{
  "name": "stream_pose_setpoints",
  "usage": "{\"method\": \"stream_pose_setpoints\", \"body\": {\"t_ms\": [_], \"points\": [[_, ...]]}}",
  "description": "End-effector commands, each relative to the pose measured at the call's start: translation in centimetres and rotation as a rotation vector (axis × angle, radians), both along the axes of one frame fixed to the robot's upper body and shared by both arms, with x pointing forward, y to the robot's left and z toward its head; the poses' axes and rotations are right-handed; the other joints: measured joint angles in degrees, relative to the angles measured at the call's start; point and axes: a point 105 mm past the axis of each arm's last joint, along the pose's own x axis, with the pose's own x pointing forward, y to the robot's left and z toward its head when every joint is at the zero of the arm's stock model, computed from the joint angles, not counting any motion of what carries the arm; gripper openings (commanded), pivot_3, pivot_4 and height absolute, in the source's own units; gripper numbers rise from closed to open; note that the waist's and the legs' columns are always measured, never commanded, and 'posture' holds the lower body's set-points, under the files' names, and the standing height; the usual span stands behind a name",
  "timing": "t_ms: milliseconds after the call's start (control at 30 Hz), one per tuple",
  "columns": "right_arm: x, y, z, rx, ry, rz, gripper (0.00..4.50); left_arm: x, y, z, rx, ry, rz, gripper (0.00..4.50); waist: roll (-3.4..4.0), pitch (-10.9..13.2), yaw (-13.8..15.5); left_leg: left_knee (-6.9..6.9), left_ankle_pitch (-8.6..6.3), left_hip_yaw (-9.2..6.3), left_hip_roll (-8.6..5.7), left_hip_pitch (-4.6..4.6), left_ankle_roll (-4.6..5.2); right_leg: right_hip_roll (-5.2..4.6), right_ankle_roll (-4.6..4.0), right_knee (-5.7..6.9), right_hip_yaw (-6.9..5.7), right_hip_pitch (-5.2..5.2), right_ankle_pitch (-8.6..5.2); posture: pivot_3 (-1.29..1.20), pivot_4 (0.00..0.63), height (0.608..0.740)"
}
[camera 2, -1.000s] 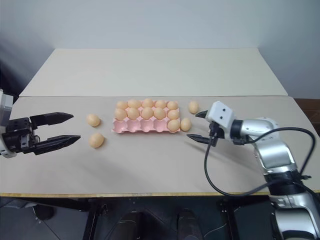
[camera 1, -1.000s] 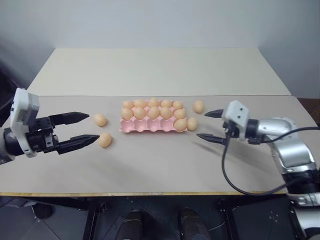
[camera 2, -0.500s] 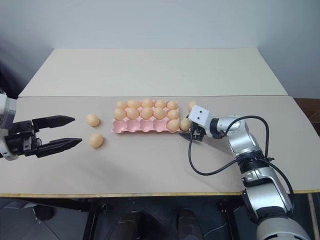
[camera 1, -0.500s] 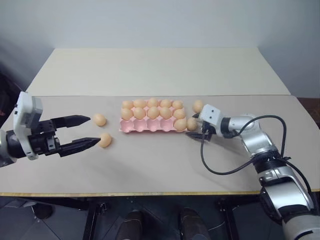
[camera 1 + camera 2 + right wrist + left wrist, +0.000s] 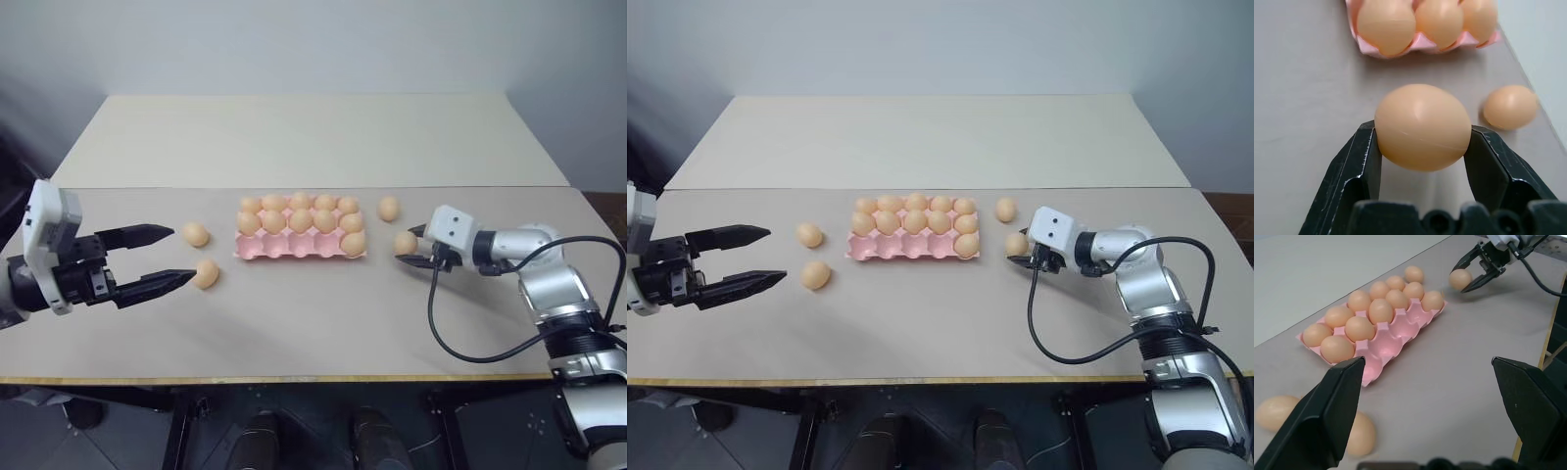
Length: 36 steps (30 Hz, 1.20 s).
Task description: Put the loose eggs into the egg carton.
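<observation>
The pale pink egg carton point(image 5: 286, 251) lies at the table's middle. Several eggs fill its back rows, and one egg point(image 5: 353, 243) sits at the right end of the front row, whose other cups are bare. My right gripper point(image 5: 410, 245) is shut on a loose egg point(image 5: 1422, 126) just right of the carton, one black finger point(image 5: 1364, 161) on each side. Another loose egg point(image 5: 389, 208) lies behind it. To the carton's left lie two more, one farther back point(image 5: 196, 234) and a nearer one point(image 5: 206, 273). My left gripper point(image 5: 184, 254) hovers open beside these two.
The beige table's front edge point(image 5: 294, 378) runs close below both arms. A seam point(image 5: 147, 187) crosses the tabletop behind the carton. A black cable point(image 5: 441, 323) loops down from my right wrist over the table.
My right gripper reached in to the egg at the carton's right end, closed on it and drew back to the right with it. The left gripper stayed open and still.
</observation>
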Motion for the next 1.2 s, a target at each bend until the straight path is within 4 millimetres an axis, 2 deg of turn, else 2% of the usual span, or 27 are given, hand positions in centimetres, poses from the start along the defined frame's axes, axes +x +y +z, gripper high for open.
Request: {"method": "stream_pose_setpoints", "body": {"t_ms": [33,133,267,400,500,633,800,933,1200], "points": [[-0.3,3.4,4.7,0.114,-0.116,0.078,2.43,0.1,-0.2,0.8,0.013,-0.052,-0.008,4.5,0.0,0.0,-0.64,-0.02,0.0,0.0,0.02,0.05,0.0,0.04,0.0,0.01,0.03,0.01,0.0,0.0,0.15,0.74],[-0.3,6.2,5.0,0.137,-0.121,0.142,2.43,0.1,-0.3,0.8,0.012,-0.051,-0.017,4.5,0.0,0.0,-0.83,-0.06,0.0,0.02,0.09,0.13,0.01,0.16,0.0,0.02,0.15,0.01,0.0,0.0,0.15,0.74],[0.6,9.4,3.2,0.122,-0.09,0.176,2.43,0.0,-0.3,1.1,0.016,-0.056,-0.018,4.5,0.0,0.0,-0.62,-0.08,-0.01,0.03,0.09,0.09,-0.01,0.14,0.0,-0.05,0.16,-0.01,0.0,0.0,0.15,0.74],[1.9,11.3,1.9,0.116,-0.067,0.149,2.43,-0.1,-0.3,1.1,0.017,-0.061,-0.013,4.5,0.0,0.0,-0.4,-0.06,0.0,0.03,0.06,0.06,-0.02,0.12,-0.02,-0.01,0.16,-0.04,0.01,0.0,0.15,0.74],[2.9,11.7,1.4,0.11,-0.051,0.11,3.22,-0.2,-0.4,1.0,0.017,-0.064,-0.009,4.5,0.0,0.0,-0.49,-0.06,0.0,0.04,0.06,0.06,-0.03,0.12,-0.02,0.0,0.18,-0.07,0.01,0.0,0.15,0.74],[2.3,11.3,2.6,0.139,-0.053,0.122,4.47,-0.3,-0.1,1.1,0.017,-0.066,-0.001,4.5,0.0,0.0,-0.45,-0.1,0.0,0.04,0.06,0.05,-0.04,0.12,-0.02,-0.05,0.17,-0.09,0.01,0.0,0.15,0.74],[0.2,10.0,5.2,0.19,-0.077,0.149,4.47,-0.4,0.0,0.8,0.017,-0.057,0.006,4.5,0.0,0.0,-0.39,-0.09,0.0,0.03,0.07,0.02,-0.04,0.12,-0.02,-0.01,0.18,-0.12,0.01,0.0,0.15,0.74],[-1.7,7.3,7.1,0.239,-0.076,0.127,4.47,-0.2,0.4,0.7,0.017,-0.05,0.012,4.5,0.0,0.0,-0.14,-0.09,0.0,0.03,0.07,0.02,-0.04,0.12,-0.02,-0.02,0.17,-0.1,0.01,0.0,0.15,0.74],[-4.4,2.6,7.4,0.243,-0.021,0.061,4.47,-0.1,0.6,0.8,0.018,-0.04,0.009,4.5,0.0,0.0,0.3,-0.09,-0.01,0.05,0.08,0.06,-0.02,0.13,-0.02,-0.03,0.19,-0.08,0.01,0.0,0.15,0.74]]}}
